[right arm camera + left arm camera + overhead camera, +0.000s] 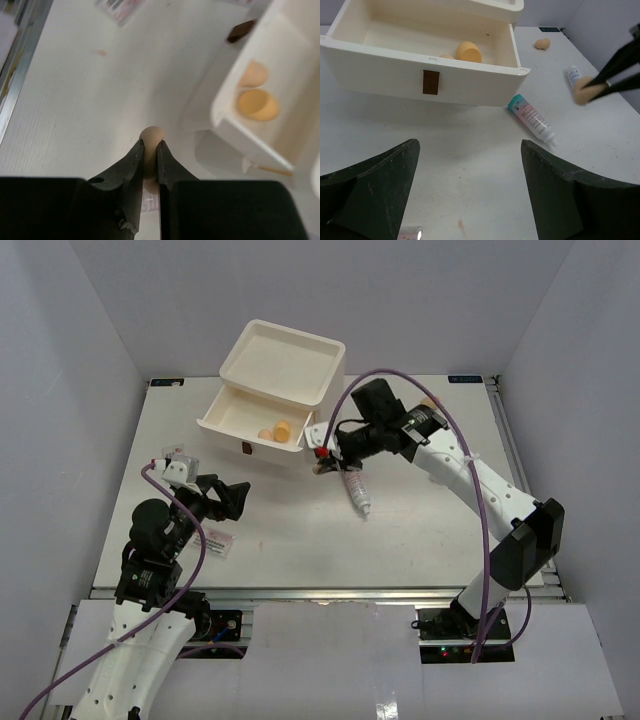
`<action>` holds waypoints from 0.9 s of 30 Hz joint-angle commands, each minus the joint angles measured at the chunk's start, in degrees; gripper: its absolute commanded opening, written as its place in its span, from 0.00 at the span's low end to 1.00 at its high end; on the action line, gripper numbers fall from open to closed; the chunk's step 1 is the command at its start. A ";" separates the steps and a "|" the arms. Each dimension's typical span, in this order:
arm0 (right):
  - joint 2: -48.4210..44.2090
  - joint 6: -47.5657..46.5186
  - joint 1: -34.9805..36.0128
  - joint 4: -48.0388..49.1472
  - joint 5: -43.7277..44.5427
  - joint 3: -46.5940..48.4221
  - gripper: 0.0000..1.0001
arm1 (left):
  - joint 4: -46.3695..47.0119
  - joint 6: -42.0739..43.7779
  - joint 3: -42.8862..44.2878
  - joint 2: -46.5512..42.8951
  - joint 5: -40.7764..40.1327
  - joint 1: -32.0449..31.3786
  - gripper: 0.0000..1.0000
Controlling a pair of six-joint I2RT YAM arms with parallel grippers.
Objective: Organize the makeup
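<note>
Looks like the carry-a-sponge-to-the-drawer step. Got the right gripper (150, 146) squeezed almost closed on a tan sponge (151, 135), lower centre of the right wrist view, with the rounded end poking out just past the fingertips. Shows up at the right edge of the left wrist view too, apparently lifted off the table (470, 125). In the top view, hanging just right of the open drawer (225, 432), around the centre of the frame, not yet over it. Already two sponges (468, 51) inside, toward the drawer's right end.

Next up, probably: swing left over the drawer wall, then let go above the other two without clipping the rim.

Left gripper (469, 150) spread wide with nothing in it, parked lower left in the top view, near the flat packet (218, 538).

Left to sort on the table: teal-pink tube (532, 118) just lower right of the drawer front, plus a second tube (574, 75) and one more loose sponge (543, 44) in the upper right.
</note>
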 commanded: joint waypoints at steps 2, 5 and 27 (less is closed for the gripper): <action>8.22 26.24 0.20 9.88 -3.36 17.81 0.08 | 1.00 -0.17 -0.56 0.17 -1.17 -0.04 0.93; 13.19 39.76 0.16 20.68 0.13 22.70 0.08 | 0.94 -0.17 -0.71 -0.14 -1.62 -0.04 0.93; 17.36 50.19 -2.33 29.53 11.81 26.10 0.66 | 1.52 -0.08 -1.15 -0.55 -1.74 -0.04 0.94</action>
